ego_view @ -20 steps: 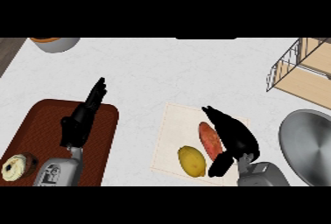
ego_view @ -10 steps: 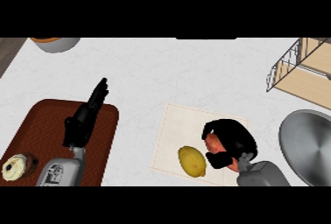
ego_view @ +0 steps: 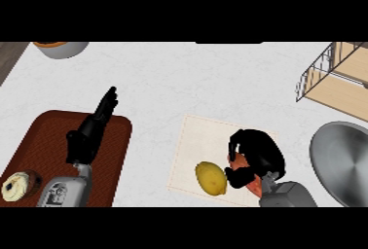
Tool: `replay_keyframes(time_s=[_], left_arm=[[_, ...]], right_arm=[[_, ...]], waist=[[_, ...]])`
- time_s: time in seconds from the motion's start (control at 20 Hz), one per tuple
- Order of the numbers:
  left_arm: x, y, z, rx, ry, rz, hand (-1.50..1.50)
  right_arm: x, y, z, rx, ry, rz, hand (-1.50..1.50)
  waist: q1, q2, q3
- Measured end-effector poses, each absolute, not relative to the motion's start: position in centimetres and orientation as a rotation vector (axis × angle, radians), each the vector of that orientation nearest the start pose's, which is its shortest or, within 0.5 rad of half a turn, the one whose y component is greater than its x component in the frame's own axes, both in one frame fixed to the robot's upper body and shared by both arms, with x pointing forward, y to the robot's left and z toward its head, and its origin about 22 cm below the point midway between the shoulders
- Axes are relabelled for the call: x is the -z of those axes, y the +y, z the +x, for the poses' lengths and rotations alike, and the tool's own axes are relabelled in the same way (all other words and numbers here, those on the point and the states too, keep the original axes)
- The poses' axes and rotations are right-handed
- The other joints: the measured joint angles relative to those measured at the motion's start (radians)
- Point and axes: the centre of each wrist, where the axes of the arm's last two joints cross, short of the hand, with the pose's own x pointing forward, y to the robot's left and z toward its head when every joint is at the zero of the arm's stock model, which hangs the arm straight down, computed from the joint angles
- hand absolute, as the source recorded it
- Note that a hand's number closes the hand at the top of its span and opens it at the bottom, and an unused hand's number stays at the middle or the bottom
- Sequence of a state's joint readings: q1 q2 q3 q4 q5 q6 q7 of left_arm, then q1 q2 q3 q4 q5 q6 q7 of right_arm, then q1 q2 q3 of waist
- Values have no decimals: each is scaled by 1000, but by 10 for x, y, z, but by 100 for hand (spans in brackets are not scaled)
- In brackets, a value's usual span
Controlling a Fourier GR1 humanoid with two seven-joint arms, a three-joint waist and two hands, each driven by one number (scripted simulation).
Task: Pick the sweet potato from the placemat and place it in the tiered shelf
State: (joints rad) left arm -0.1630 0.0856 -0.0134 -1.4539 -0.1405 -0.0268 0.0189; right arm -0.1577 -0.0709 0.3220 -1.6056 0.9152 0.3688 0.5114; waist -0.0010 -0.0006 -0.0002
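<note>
On the pale placemat (ego_view: 197,136), my right hand (ego_view: 257,153) has its fingers and thumb curled round the orange sweet potato (ego_view: 234,158), which shows only as slivers at the hand's left and lower edge. A yellow potato (ego_view: 211,178) lies just left of the hand on the same mat. The wire and wood tiered shelf (ego_view: 334,78) stands at the far right, well away from the hand. My left hand (ego_view: 92,129) rests open over the brown tray (ego_view: 43,141), fingers straight and pointing away.
A large metal lid or pan (ego_view: 345,163) sits at the right edge, close to my right forearm. A small pastry (ego_view: 18,186) lies at the tray's near left. A bowl (ego_view: 61,47) stands at the far left corner.
My right hand went from open beside the sweet potato to curled over it, hiding most of it. The left hand has stayed still.
</note>
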Motion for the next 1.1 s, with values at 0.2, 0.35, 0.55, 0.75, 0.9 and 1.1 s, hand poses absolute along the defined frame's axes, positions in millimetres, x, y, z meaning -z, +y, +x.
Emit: replay_keyframes(time_s=[0.2, 0.35, 0.55, 0.75, 0.9, 1.1], left_arm=[[-14, 228, 283, 258, -1577, 108, 0], [-16, 224, 287, 263, -1581, 109, 0], [-16, 225, 284, 265, -1577, 112, 0], [-14, 223, 282, 259, -1577, 104, 0], [-15, 220, 283, 258, -1574, 111, 0], [-12, 220, 283, 254, -1575, 110, 0]], right_arm=[[-52, -152, 273, -847, -974, -800, 150], [-65, -143, 282, -674, -966, -879, 150], [-92, -135, 285, -439, -1100, -912, 150], [-125, -121, 281, -313, -1238, -953, 150], [-150, -114, 277, -257, -1326, -1000, 150], [-184, -113, 272, -173, -1396, -1103, 150]], waist=[[1, 1, 0], [6, 2, 0], [9, -1, 0], [6, -2, 0], [3, -3, 0], [-2, -4, -1]])
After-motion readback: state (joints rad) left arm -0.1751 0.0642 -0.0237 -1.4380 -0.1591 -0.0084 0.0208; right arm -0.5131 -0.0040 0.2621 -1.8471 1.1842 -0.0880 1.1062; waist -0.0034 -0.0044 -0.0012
